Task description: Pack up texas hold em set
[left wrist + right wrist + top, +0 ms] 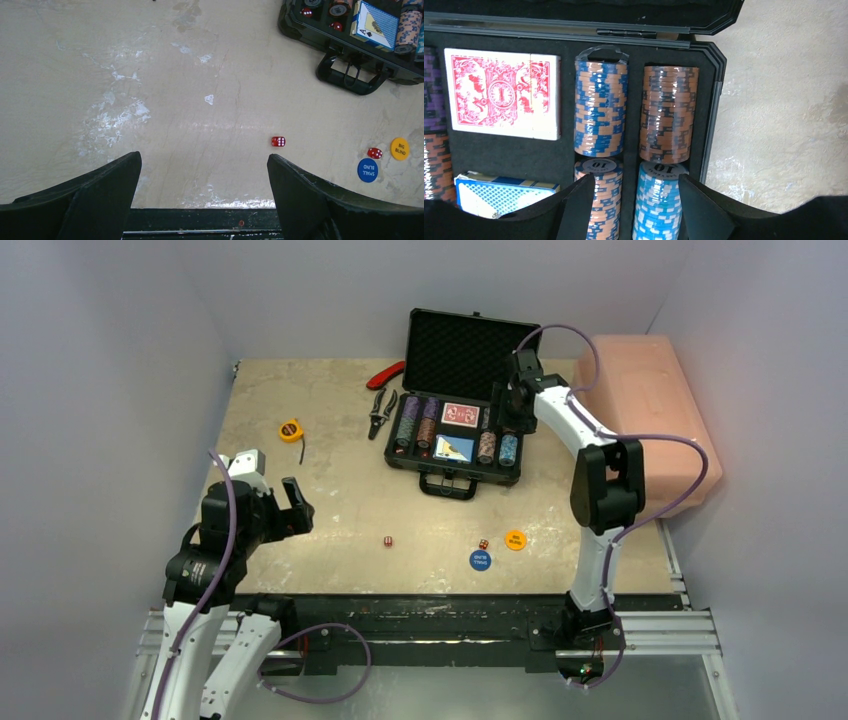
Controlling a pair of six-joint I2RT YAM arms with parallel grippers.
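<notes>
The black briefcase (448, 469) lies open at the back of the table, its foam-lined lid (460, 348) upright. Inside lie striped chip stacks (416, 423), a red deck (460, 415) and a blue deck (453, 448). My right gripper (510, 422) hovers over the case's right end. It is open (636, 179), its fingers straddling the light blue stack (659, 200) and part of the orange-blue stack (606, 197) in their slots. Two red dice (278, 141) (374, 153), a blue disc (367, 170) and an orange disc (399, 148) lie on the table. My left gripper (204, 157) stands wide open and empty at the near left.
A pink plastic box (650, 410) stands right of the case against the wall. Pliers (382, 412) and a red-handled tool (385, 373) lie left of the case. A yellow tape measure (291, 429) sits at the left. Walls close in three sides.
</notes>
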